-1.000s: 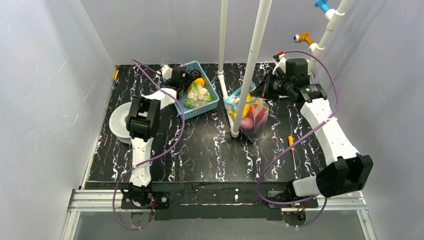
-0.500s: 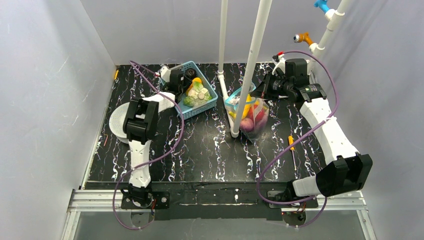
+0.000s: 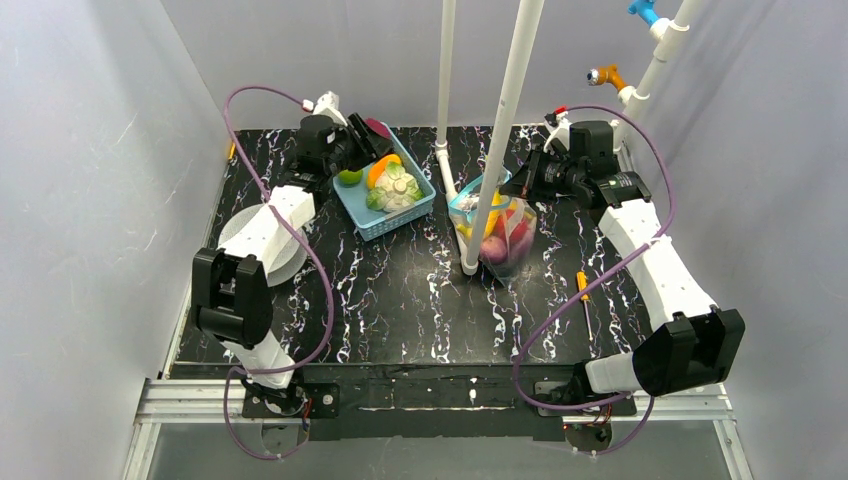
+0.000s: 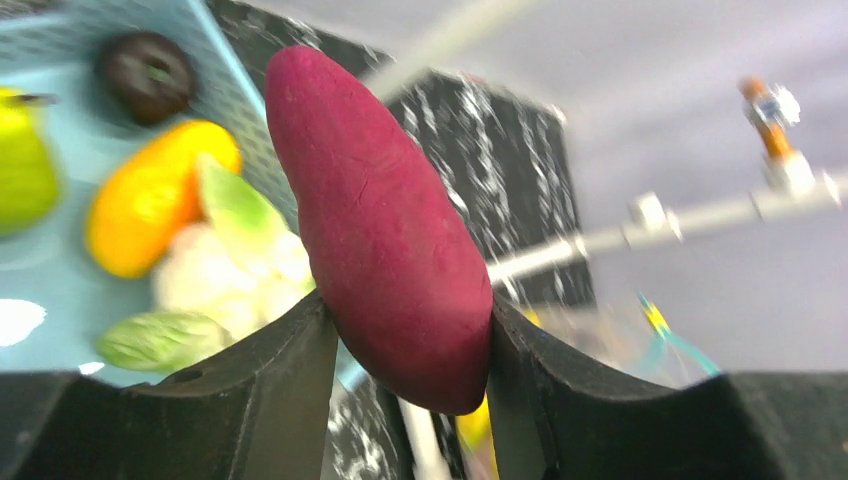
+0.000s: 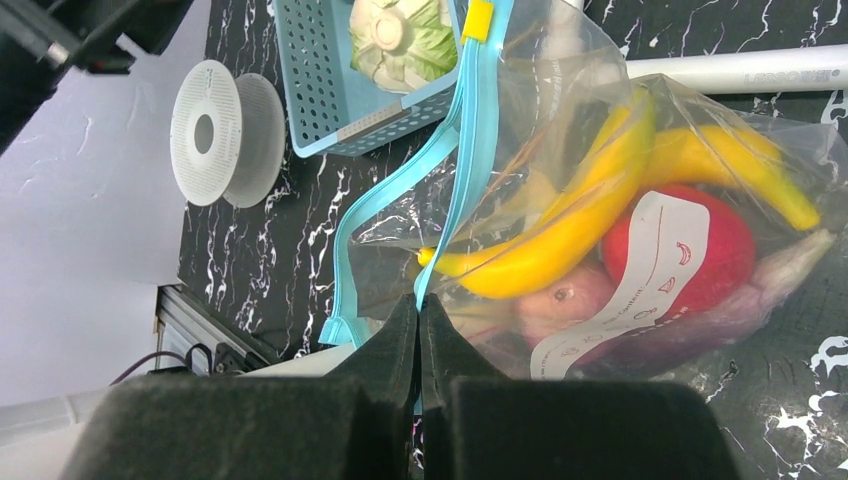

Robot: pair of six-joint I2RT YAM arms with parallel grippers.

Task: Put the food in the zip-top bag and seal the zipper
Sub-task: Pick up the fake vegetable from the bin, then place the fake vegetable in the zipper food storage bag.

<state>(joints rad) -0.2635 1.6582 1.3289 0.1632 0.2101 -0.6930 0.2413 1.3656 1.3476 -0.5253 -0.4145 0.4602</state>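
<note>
Left wrist view: your left gripper (image 4: 405, 345) is clamped on a dark red eggplant-like piece (image 4: 385, 220). One black finger presses each side of its lower half, and its long axis runs out well past the fingertips, leaning slightly to one side. Beneath it is the light-blue basket (image 4: 245, 110), holding an orange piece (image 4: 150, 195), a green pear (image 4: 20, 165) and a white-green cabbage (image 4: 230, 270). In the top external view that gripper (image 3: 372, 137) hangs over the basket's far end, and the zip-top bag (image 3: 510, 250) lies to its right on the black table. The two are apart, and a white pole (image 3: 497, 130) crosses the view between them and hides part of the bag. In the right wrist view your right gripper (image 5: 420, 310) is pinched together on the teal zipper (image 5: 460, 150) at one lip of the mouth. The other lip falls away from it, so the mouth gapes toward the basket side. A yellow banana (image 5: 560, 230) and a red apple (image 5: 700, 250) already lie inside the clear plastic. By my judgement the coming move turns on carrying the piece rightward to that gap and entering end first, along its long axis. The left arm is the carrier, while the right arm, which is nearer the bag, holds the mouth.
</note>
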